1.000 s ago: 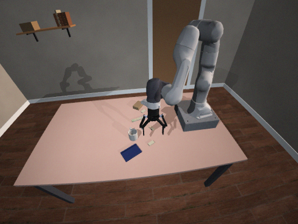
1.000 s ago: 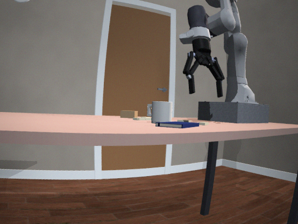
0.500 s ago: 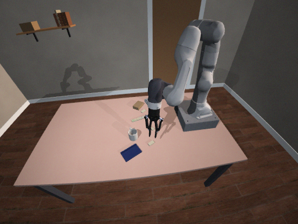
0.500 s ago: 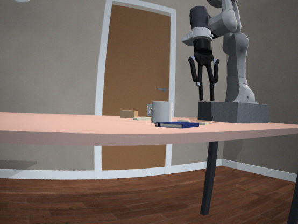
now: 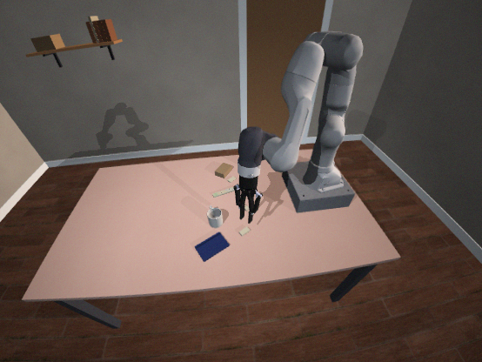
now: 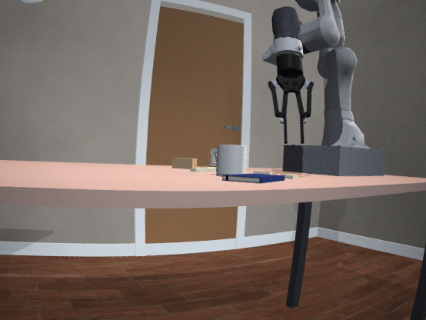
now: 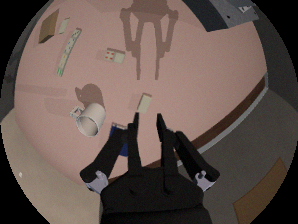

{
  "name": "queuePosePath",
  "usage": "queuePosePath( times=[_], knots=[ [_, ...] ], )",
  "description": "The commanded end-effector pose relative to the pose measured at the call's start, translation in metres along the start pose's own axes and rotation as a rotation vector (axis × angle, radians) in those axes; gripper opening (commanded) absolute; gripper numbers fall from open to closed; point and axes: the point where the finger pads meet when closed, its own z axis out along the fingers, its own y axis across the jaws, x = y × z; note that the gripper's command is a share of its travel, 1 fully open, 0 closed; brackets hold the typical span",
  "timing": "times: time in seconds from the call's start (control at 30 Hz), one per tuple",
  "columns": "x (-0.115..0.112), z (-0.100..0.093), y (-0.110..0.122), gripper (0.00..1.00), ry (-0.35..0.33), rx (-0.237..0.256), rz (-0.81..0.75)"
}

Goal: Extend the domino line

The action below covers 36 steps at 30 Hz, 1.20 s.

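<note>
Pink tabletop (image 5: 143, 244) (image 6: 96, 177) (image 7: 190, 90) carries a white mug (image 5: 215, 218) (image 6: 231, 159) (image 7: 90, 120) near a blue book (image 5: 212, 246) (image 6: 255, 178) (image 7: 120, 141). My tool (image 5: 245, 219) (image 6: 294, 142) (image 7: 147, 118) hangs above, fingers parted partway, pinching nothing.

The gripper (image 5: 246, 220) (image 6: 294, 142) (image 7: 147, 118), its fingers spread wide apart one second earlier, now has them much closer together, a gap remaining between the tips; in the exterior view the wrist (image 6: 288, 46) lies displaced slightly toward 3 o'clock relative to that earlier position
</note>
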Motion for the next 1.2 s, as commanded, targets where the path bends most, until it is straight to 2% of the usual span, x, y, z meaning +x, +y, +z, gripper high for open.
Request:
queuePosePath(
  times=[0.0,0.17,0.6,1.17],
  knots=[
    [0.001,0.001,0.002,0.33,0.119,0.061,0.228],
    [0.001,0.001,0.002,0.33,0.155,0.079,0.299],
    [0.002,0.006,0.002,0.33,0.156,0.08,0.301],
    [0.006,0.032,0.0,0.33,0.156,0.08,0.301]
  ],
)
